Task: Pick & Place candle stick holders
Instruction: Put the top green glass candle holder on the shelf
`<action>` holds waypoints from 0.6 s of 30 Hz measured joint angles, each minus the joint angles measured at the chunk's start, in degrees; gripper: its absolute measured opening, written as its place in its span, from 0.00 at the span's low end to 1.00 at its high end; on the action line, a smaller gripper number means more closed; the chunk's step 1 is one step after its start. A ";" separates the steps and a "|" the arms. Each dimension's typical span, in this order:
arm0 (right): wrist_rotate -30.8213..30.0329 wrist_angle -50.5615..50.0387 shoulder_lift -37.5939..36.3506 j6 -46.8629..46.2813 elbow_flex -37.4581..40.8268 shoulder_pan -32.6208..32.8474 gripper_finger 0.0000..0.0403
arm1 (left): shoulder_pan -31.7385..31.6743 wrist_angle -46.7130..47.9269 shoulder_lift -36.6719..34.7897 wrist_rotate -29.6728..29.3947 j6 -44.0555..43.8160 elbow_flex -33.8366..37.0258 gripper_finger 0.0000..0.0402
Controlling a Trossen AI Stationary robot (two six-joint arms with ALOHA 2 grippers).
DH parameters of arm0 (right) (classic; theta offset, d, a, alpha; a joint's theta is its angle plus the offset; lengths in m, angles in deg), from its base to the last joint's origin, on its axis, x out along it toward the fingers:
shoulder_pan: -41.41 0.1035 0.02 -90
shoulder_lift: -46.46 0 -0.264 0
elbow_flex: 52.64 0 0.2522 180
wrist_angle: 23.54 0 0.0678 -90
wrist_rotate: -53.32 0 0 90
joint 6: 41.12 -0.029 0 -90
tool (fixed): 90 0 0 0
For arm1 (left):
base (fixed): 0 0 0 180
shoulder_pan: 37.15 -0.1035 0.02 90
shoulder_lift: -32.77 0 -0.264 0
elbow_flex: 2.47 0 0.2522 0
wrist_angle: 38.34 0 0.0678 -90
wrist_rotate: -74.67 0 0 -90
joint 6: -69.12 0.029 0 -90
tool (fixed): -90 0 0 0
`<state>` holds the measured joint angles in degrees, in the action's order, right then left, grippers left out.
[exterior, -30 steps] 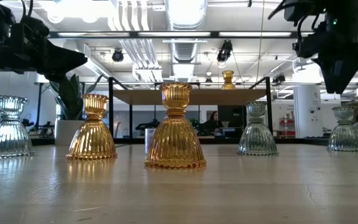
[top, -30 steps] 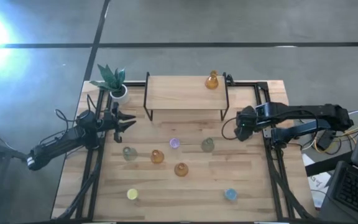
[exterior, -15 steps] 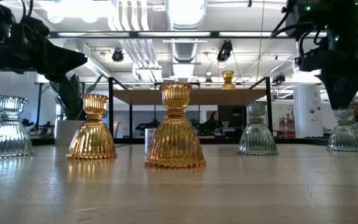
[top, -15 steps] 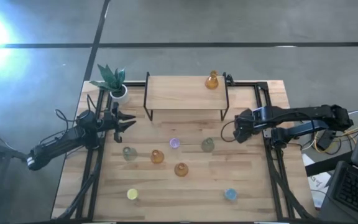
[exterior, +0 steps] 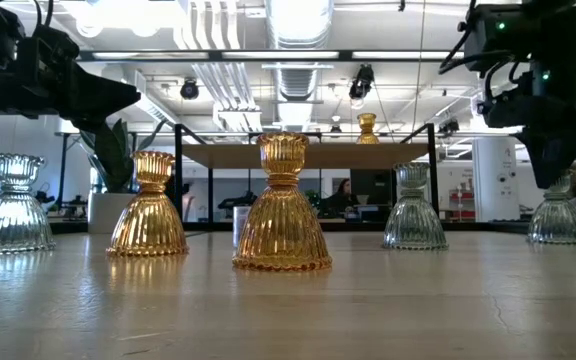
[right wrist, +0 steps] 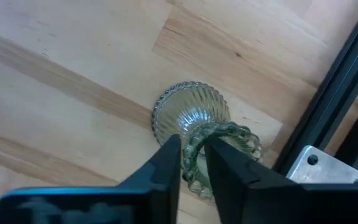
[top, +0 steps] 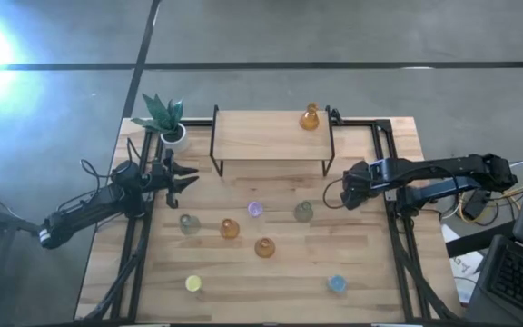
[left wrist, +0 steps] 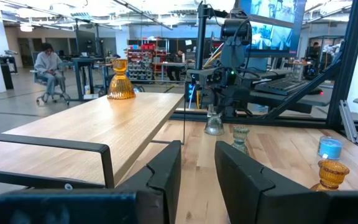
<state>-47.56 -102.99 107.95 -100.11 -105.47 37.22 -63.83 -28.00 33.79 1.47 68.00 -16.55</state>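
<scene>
The left gripper point(top: 192, 178) waits near the table's left edge, beside the potted plant point(top: 165, 118). Its fingers point(left wrist: 166, 174) are partly open and hold nothing.

On the open table point(top: 370, 282) between the two grippers stand a grey-green holder point(top: 189, 223), an amber holder point(top: 231, 228), a second amber holder point(top: 264, 247), a purple holder point(top: 255, 210) and another grey-green holder point(top: 303, 212). A yellow holder point(top: 193, 284) and a blue holder point(top: 337, 284) stand well apart from both grippers, toward the table's near edge. One amber holder point(top: 310, 117) is on the raised shelf point(top: 271, 136).

The right gripper point(right wrist: 191, 163) is at work, lowered over a clear ribbed holder point(right wrist: 188, 118) near the table's right rail. The holder's beaded rim point(right wrist: 229, 146) sits between the narrowly spaced fingers point(right wrist: 166, 165), which bracket one side of the rim. The wrist view does not settle whether the pads are already pressing the glass.

Step in hand: the grasp of this holder. It is not lifted; its base rests on the wood directly below the gripper.

Next move, as judged: complete the closure, confirm a firm hold on the rim, then lift straight up. A grip on one side of a ribbed glass rim may slip or tip the holder, so the lift calls for low speed.
</scene>
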 joint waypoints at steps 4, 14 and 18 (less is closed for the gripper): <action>0.69 -1.20 0.07 0.84 -3.63 0.00 0.06 | 0.01 0.01 -0.01 0.01 0.00 0.00 0.26; -2.32 -16.75 1.20 1.61 -24.00 0.04 0.05 | 0.01 0.00 0.00 0.01 0.00 -0.01 0.26; -2.72 -16.88 3.38 6.30 -35.51 0.07 0.05 | 0.01 0.00 0.00 0.01 0.00 0.00 0.26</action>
<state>-50.28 -119.87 111.34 -93.80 -140.98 37.29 -63.81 -28.00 33.79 1.47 68.00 -16.55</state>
